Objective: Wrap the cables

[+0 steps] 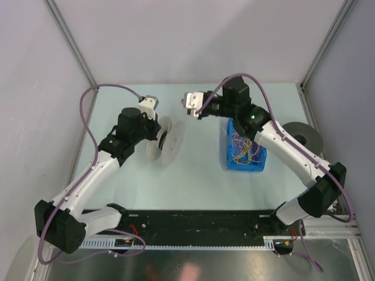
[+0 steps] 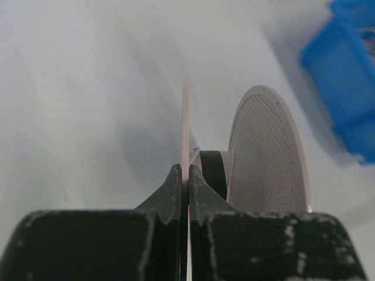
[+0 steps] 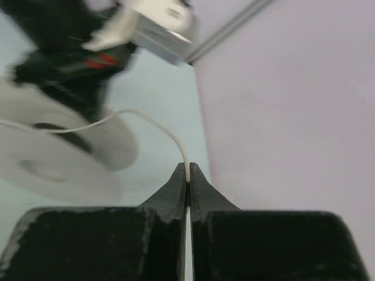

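Observation:
A white two-flanged spool is held up in the air over the table's middle left. My left gripper is shut on the thin edge of its near flange; the perforated far flange and black hub show to the right of the left gripper. My right gripper is just right of the spool, raised. In its wrist view the right gripper is shut on a thin white wire that arcs left to the spool. The yellow and orange cables lie bunched in a blue bin.
The blue bin also shows at the top right of the left wrist view. A grey disc lies at the table's right edge behind the right arm. Grey walls enclose the table on the far, left and right sides.

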`<state>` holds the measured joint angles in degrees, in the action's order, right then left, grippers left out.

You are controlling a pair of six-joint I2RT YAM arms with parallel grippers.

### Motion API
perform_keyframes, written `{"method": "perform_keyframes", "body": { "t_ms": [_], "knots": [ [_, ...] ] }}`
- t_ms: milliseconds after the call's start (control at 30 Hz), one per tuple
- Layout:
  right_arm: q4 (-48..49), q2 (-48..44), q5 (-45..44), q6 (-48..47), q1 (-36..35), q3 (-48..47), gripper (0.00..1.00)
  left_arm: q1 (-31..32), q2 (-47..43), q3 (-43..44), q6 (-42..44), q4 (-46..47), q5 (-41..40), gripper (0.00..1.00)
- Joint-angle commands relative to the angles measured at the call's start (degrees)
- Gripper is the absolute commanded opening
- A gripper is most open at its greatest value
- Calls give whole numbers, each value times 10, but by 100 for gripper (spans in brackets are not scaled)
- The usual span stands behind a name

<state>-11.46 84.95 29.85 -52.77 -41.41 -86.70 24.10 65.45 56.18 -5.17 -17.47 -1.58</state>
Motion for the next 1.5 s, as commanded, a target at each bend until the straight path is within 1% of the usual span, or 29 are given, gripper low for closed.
{"method": "perform_keyframes", "body": {
  "t_ms": [0,133,233,333,400,433,500,600,800,900,933,967,1000,1067,1100,1167,1200,1267,1333,1467],
  "knots": [
    [30,43,24,34,46,-66,0,6,-74,-15,84,61,214,0],
    [9,86,72,55,95,-103,0,-7,-113,-21,100,63,340,0],
    [-11,114,107,70,128,-120,0,-31,-127,-3,70,76,425,0],
    [-6,132,125,105,152,-118,0,-63,-134,20,-10,118,483,0],
    [10,138,130,130,162,-106,0,-85,-135,39,-71,153,500,0],
    [18,140,132,140,166,-99,0,-98,-136,46,-107,187,505,0],
    [40,143,133,159,170,-84,0,-128,-132,59,-195,247,508,0],
    [61,149,137,191,173,-67,0,-168,-114,94,-280,288,497,0],
    [127,153,159,295,159,-34,0,-202,-96,167,-363,311,396,0],
    [163,145,177,350,137,-19,0,-206,-89,205,-385,316,343,0],
    [175,140,182,367,129,-14,2,-207,-86,217,-389,317,328,0],
    [187,136,188,386,121,-8,9,-208,-83,228,-391,317,313,0],
    [196,132,192,402,114,-3,18,-208,-80,237,-394,317,303,0],
    [201,123,192,426,105,6,45,-208,-74,251,-395,316,286,0],
    [201,118,189,435,104,11,56,-208,-73,255,-395,315,279,0],
    [202,108,179,448,108,25,73,-208,-73,258,-388,307,253,0],
    [200,103,175,452,111,32,78,-208,-74,259,-385,301,239,0],
    [189,92,170,454,117,45,83,-208,-76,263,-375,282,203,0],
    [179,80,162,449,121,62,86,-208,-78,268,-366,264,174,0],
    [173,60,144,439,125,87,89,-207,-81,273,-367,231,121,0]
  ]
}}
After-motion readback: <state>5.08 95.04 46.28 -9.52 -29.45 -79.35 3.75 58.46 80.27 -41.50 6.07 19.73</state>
